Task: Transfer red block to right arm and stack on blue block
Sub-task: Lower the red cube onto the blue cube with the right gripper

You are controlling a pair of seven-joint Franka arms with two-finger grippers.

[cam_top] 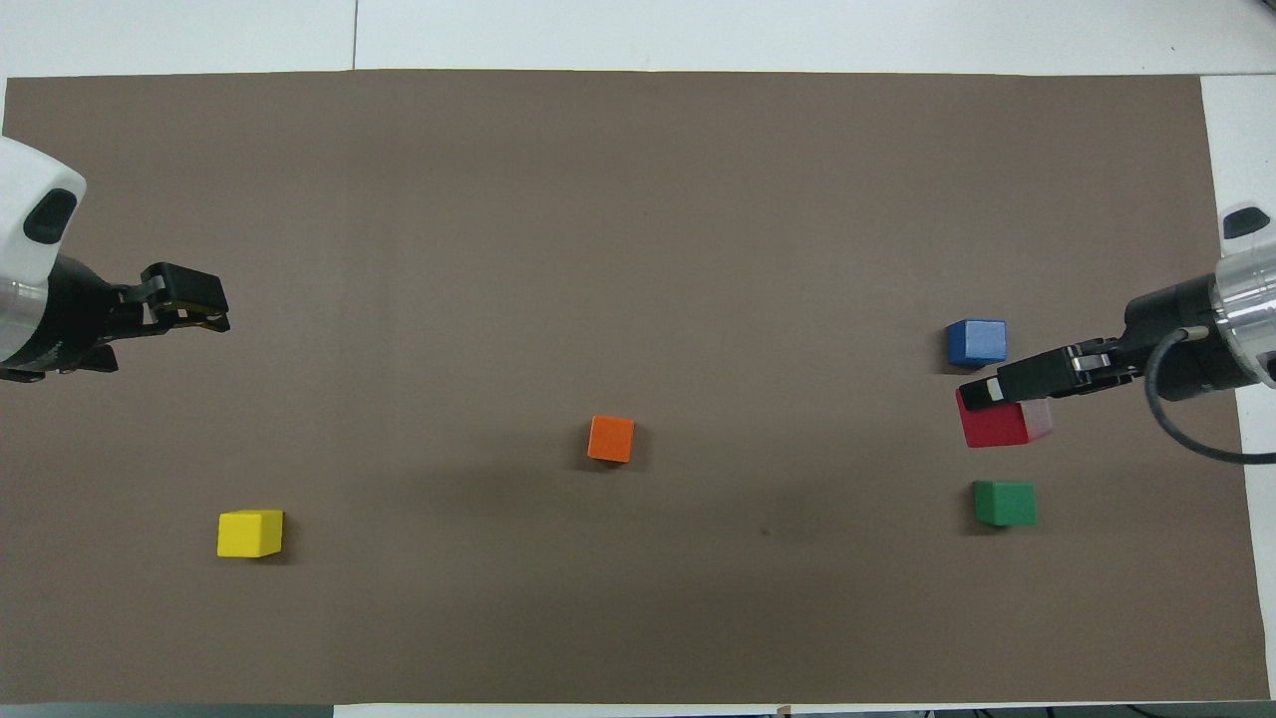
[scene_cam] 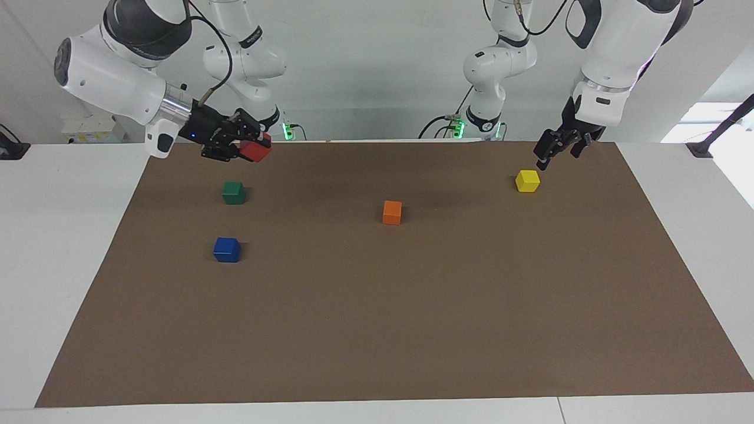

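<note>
My right gripper (scene_cam: 247, 146) is shut on the red block (scene_cam: 257, 152) and holds it in the air. In the overhead view the right gripper (cam_top: 997, 411) and the red block (cam_top: 1005, 427) are over the mat between the blue block (cam_top: 976, 342) and a green block (cam_top: 1005, 503). The blue block (scene_cam: 227, 249) lies on the mat at the right arm's end, farther from the robots than the green block (scene_cam: 234, 192). My left gripper (scene_cam: 559, 154) hangs open and empty above the mat by a yellow block (scene_cam: 527, 181); it also shows in the overhead view (cam_top: 194, 304).
An orange block (scene_cam: 392, 212) lies near the middle of the brown mat (scene_cam: 377, 330). The yellow block (cam_top: 250, 534) lies at the left arm's end. The white table (scene_cam: 70, 235) surrounds the mat.
</note>
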